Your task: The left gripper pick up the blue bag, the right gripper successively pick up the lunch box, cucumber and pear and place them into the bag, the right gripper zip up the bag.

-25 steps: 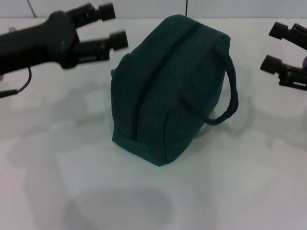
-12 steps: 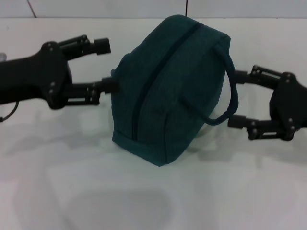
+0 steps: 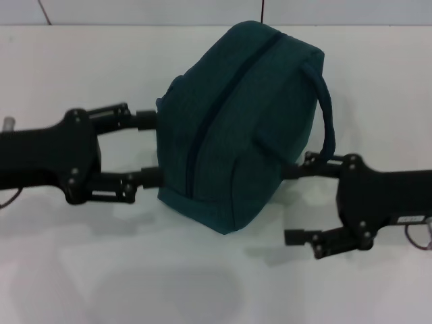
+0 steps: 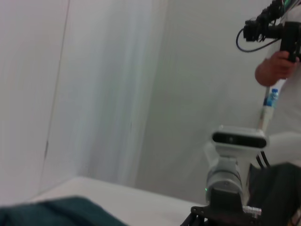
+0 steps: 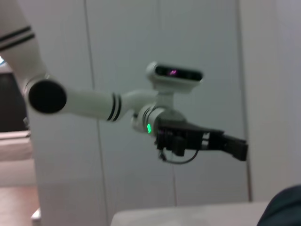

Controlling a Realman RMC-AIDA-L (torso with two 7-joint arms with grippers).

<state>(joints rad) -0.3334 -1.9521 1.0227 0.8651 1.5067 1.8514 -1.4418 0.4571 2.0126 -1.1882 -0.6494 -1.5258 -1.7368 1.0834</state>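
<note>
The blue bag [image 3: 236, 121] stands on the white table [image 3: 67, 67], its long zipper [image 3: 206, 131] closed and one handle [image 3: 329, 115] looping off its right side. My left gripper [image 3: 151, 148] is open, both fingertips at the bag's left side. My right gripper [image 3: 294, 203] is open at the bag's near right; its upper finger [image 3: 304, 169] passes over the handle's lower end and its lower finger stands free. A strip of the bag shows in the left wrist view [image 4: 56, 212] and in the right wrist view [image 5: 287, 207]. The lunch box, cucumber and pear are out of view.
The right wrist view shows my left arm's gripper [image 5: 207, 141] across the bag. The left wrist view shows my right arm's wrist camera [image 4: 237, 139] and a person's hand [image 4: 275, 68] holding a device in the background.
Both arms have swung in and come nearer along the bag's sides. The left gripper dropped to the bag's left side; the right gripper moved from far right to the near right corner.
</note>
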